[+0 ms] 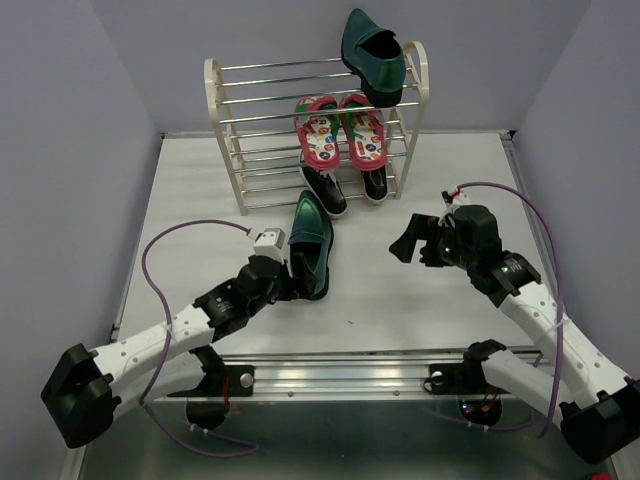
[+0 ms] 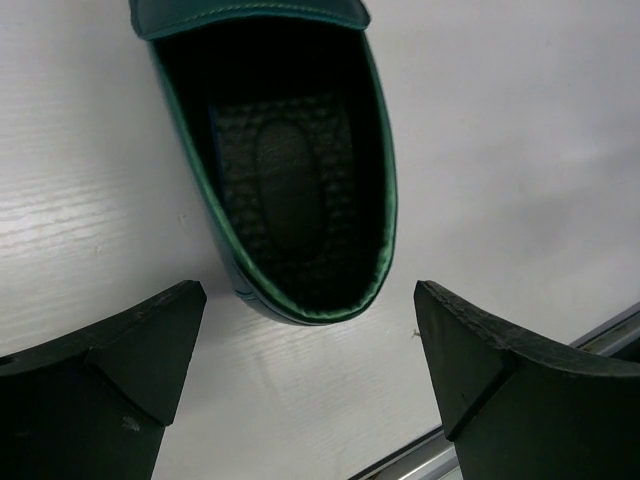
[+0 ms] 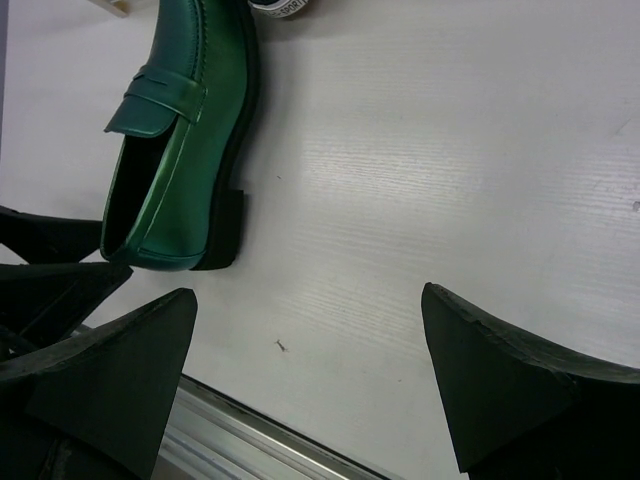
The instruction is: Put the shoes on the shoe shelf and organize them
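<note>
**Reaching for the loose green dress shoe**

We judge the step in hand to be the pick-up of the green dress shoe [image 1: 311, 243]. It stands on its sole on the bench [image 1: 200, 200], just in front of the shoe shelf [image 1: 222, 130]. Its mate [image 1: 372, 55] sits on the top tier, above the flip-flops [image 1: 340, 130] and the black sneakers [image 1: 345, 185].

The left gripper [image 1: 296, 276] is right behind the heel, jaws apart and not yet touching it. The right gripper [image 1: 412, 246] hovers off to the side, jaws also apart, holding nothing.

The shoe's long axis runs from near to far. Its toe points at the shelf and its heel faces the left gripper.

Next, we think the left jaws must move forward around the heel, close, then lift the shoe to the top tier.
</note>
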Motion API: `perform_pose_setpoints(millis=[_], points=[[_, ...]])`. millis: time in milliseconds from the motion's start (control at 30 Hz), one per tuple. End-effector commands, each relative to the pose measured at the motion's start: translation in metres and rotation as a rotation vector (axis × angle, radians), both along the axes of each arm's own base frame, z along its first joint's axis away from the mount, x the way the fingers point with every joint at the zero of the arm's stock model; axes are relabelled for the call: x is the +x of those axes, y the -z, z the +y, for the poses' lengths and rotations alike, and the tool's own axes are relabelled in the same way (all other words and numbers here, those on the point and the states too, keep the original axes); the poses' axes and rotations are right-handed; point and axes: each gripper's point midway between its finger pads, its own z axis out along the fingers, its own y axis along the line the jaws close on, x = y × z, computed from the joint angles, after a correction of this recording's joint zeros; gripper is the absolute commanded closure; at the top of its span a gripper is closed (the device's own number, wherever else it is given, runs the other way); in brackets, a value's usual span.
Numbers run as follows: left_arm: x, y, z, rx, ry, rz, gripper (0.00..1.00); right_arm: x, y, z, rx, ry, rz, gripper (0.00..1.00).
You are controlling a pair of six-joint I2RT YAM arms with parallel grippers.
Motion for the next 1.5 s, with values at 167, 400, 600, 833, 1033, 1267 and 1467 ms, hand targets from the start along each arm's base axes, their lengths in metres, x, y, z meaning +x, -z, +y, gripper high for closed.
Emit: perform_pose_setpoints(millis=[167, 400, 600, 833, 1033, 1267, 1467], points=[[0.008, -0.013, 0.007, -0.002, -0.045, -0.047, 0.01, 0.003, -0.011, -0.004, -0.019, 0.010, -0.046, 0.00], [0.010, -0.014, -0.012, -0.019, 0.051, -0.098, 0.01, 0.005, -0.008, -0.006, -0.034, 0.017, -0.042, 0.00], [0.024, 0.020, -0.001, 0.135, -0.050, -0.003, 0.01, 0.003, -0.011, -0.008, -0.029, 0.025, -0.052, 0.00], [0.021, 0.026, -0.014, 0.091, -0.011, 0.005, 0.01, 0.003, -0.014, -0.013, -0.048, 0.041, -0.068, 0.00], [0.040, 0.004, -0.018, 0.087, -0.060, -0.096, 0.01, 0.006, -0.011, -0.017, -0.067, 0.060, -0.064, 0.00], [0.048, 0.023, -0.024, 0.206, -0.045, -0.052, 0.01, 0.006, -0.011, -0.021, -0.081, 0.078, -0.066, 0.00], [0.043, 0.046, -0.034, 0.244, -0.013, 0.008, 0.01, 0.009, -0.011, -0.025, -0.098, 0.098, -0.072, 0.00]])
